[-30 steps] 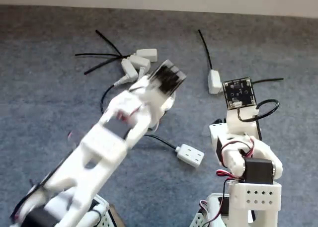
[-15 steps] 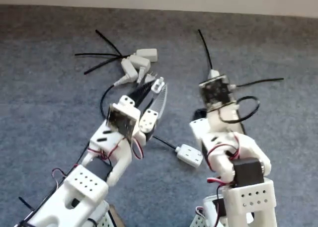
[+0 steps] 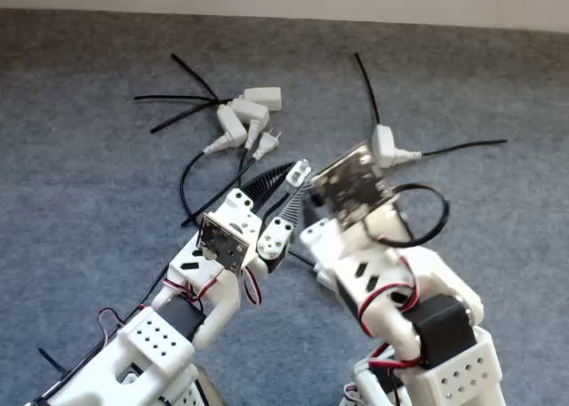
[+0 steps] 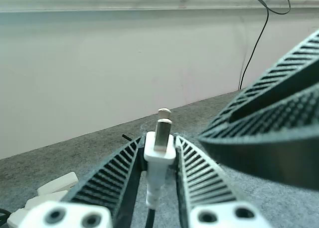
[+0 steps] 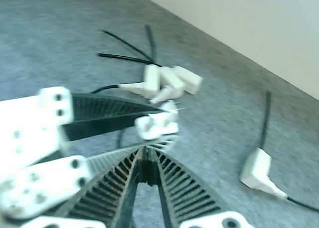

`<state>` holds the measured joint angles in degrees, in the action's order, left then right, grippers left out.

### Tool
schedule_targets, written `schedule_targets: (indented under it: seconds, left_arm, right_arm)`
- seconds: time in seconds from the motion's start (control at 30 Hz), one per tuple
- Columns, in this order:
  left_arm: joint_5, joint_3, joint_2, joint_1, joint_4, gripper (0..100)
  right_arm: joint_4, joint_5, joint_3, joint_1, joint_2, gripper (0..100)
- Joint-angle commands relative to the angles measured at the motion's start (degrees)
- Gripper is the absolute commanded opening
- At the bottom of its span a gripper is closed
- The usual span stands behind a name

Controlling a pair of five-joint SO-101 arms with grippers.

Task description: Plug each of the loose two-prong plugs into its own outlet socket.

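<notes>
My left gripper [image 3: 297, 179] is shut on a white two-prong plug [image 3: 301, 169] and holds it off the carpet, mid-table. In the left wrist view the plug [image 4: 159, 149] sits between the ribbed fingers [image 4: 114, 173] with its prongs pointing outward. My right gripper [image 5: 145, 152] is shut, its black fingers meeting at the tips just beside the left gripper and the held plug [image 5: 157, 124]. Those right fingers [image 4: 271, 130] loom close in the left wrist view. The right arm's wrist board [image 3: 356, 188] leans over the spot next to the left gripper.
A cluster of white plugs with black cables [image 3: 244, 113] lies on the grey carpet at the back, with a small loose plug [image 3: 269, 142] beside it. Another white plug [image 3: 384, 144] lies at the back right on its cable. A pale wall [image 4: 124, 63] runs behind.
The left arm has drawn back toward the near side, lifting the plug. The right arm has swung left to meet it and now covers the white outlet block seen earlier.
</notes>
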<state>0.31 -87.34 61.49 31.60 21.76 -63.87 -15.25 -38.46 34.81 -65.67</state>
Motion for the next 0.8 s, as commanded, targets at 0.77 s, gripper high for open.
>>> schedule_targets:
  seconds: [0.77]
  left_arm:
    - [0.2, -0.5, 1.6, 3.6, 1.4, 1]
  right_arm:
    - [29.6, 0.2, -19.4, -10.7, 0.4, 0.8]
